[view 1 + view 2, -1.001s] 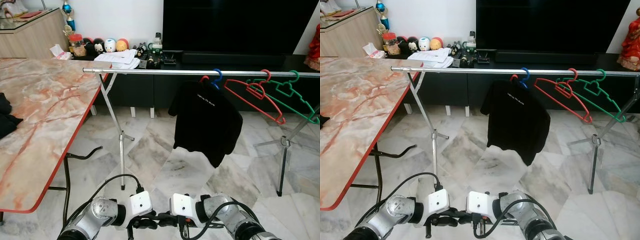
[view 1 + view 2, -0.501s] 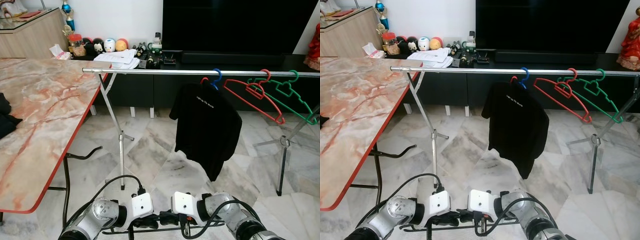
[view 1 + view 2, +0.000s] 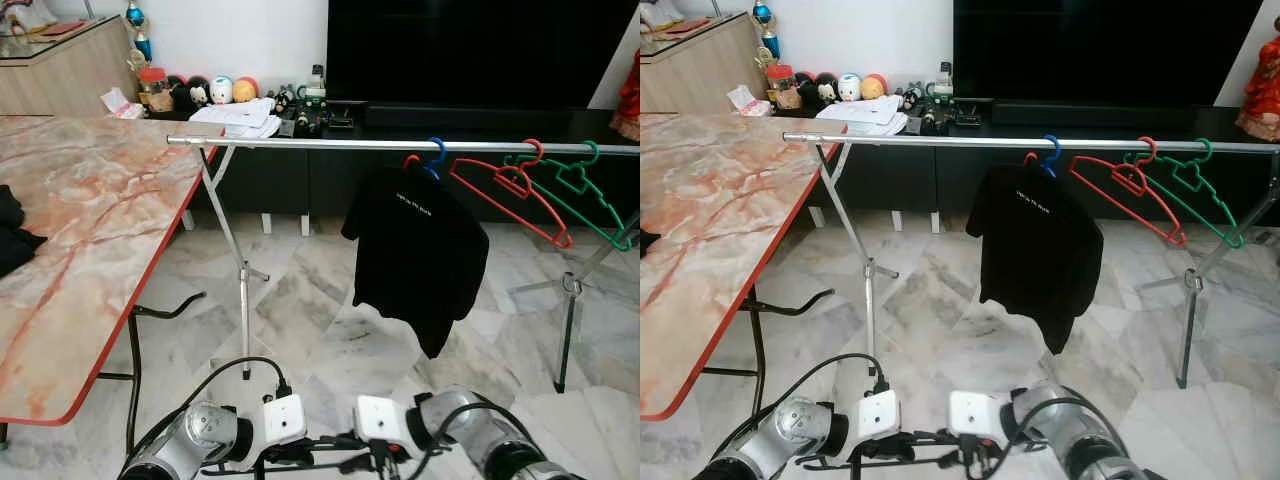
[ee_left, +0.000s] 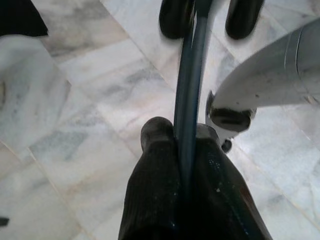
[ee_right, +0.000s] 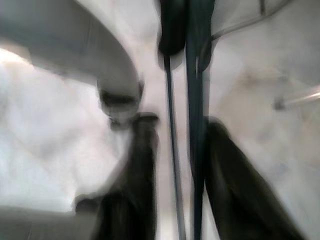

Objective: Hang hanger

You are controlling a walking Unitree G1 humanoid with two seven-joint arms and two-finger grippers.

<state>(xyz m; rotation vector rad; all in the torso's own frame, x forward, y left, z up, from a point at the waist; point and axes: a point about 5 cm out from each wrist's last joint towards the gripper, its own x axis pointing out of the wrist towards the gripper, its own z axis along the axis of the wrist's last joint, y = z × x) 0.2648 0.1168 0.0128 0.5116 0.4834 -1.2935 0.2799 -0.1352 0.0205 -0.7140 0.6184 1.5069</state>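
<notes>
Holding a dark hanger (image 4: 189, 100) low above the marble floor, left gripper (image 4: 184, 145) clamped on it and right gripper (image 5: 175, 140) loosely straddling it, risks slipping before reaching the rail (image 3: 330, 145).

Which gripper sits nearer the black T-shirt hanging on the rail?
Right. The right gripper sits low, almost under the black T-shirt, which hangs ahead and above. The left gripper is at the same height, further toward the marble table.

Small white line of print on chest of black T-shirt (image 3: 417, 256) hanging from silver metal rail (image 3: 300, 144); letters too small to read. No other legible text, label, brand or number.
</notes>
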